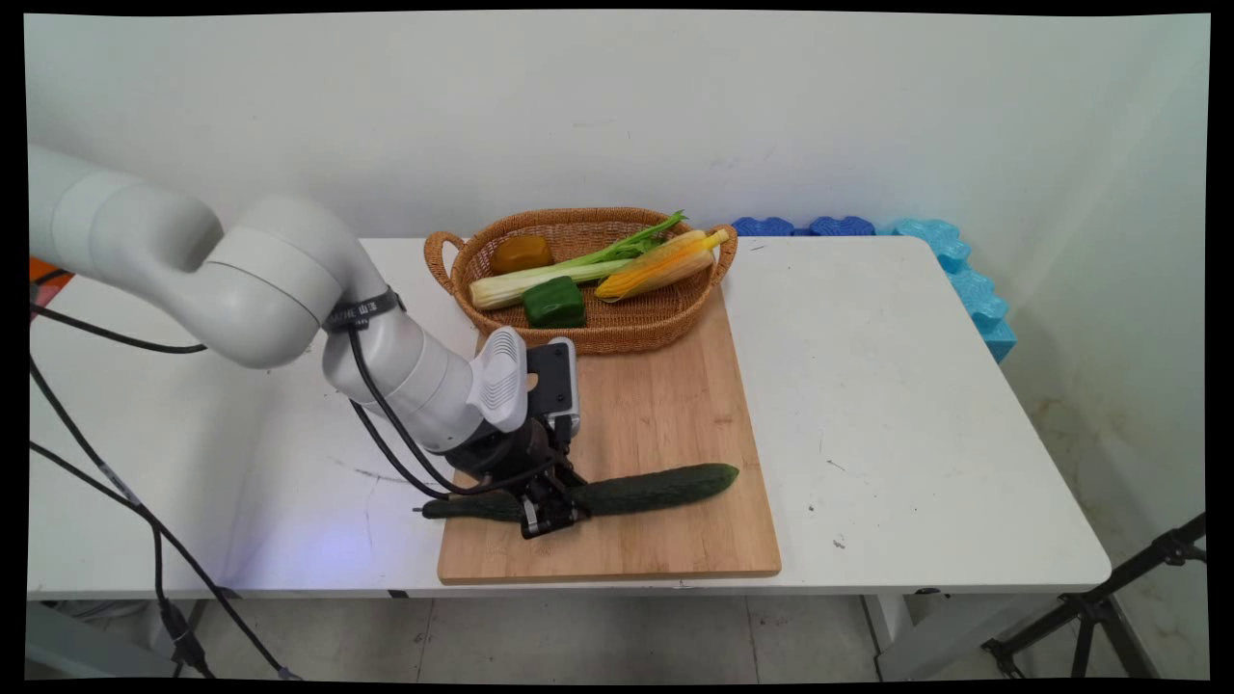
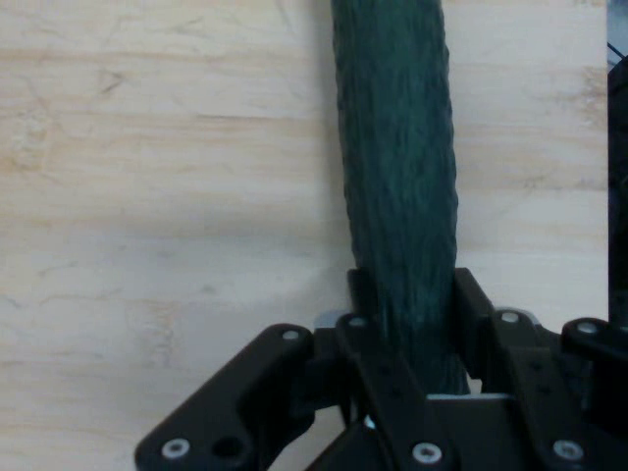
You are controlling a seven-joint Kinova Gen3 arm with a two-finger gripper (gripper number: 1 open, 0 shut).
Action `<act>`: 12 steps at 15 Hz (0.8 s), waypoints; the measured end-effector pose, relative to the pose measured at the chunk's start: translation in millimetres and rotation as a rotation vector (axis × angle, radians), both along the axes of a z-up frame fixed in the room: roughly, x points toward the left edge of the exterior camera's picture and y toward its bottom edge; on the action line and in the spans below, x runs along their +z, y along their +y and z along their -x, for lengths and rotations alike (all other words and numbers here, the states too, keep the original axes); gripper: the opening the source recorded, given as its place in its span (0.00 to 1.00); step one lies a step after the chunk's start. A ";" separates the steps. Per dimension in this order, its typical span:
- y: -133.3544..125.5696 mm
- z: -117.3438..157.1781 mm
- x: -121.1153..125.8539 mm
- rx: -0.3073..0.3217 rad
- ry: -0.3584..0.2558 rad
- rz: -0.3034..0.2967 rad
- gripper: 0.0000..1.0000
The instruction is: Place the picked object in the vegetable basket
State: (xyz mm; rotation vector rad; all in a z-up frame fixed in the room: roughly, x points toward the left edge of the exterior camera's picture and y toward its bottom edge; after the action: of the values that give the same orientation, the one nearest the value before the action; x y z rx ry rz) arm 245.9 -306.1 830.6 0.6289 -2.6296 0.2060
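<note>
Low down, claw (image 1: 551, 508) clamped around cucumber (image 1: 646, 490)

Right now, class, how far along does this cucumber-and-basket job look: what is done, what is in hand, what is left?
Done: the oval wicker basket already holds a corn cob, celery stalk, green block and brown lump. In hand: the black gripper has its fingers on either side of the long dark-green cucumber, which lies on the wooden cutting board. Left: the cucumber is not lifted.
</note>
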 end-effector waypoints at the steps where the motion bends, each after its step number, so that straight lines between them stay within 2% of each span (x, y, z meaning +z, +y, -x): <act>1: 0.0 -0.1 1.2 -0.006 -0.002 0.003 0.00; 3: -0.8 -1.2 8.2 -0.018 -0.004 0.014 0.00; 6: -1.5 -5.8 33.9 -0.028 0.005 0.039 0.00; 12: -2.4 -22.9 115.8 -0.004 0.052 0.086 0.00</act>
State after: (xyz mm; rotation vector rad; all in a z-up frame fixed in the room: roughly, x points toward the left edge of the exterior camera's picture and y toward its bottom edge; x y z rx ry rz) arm 268.7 -308.5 946.4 0.5918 -2.5569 0.2964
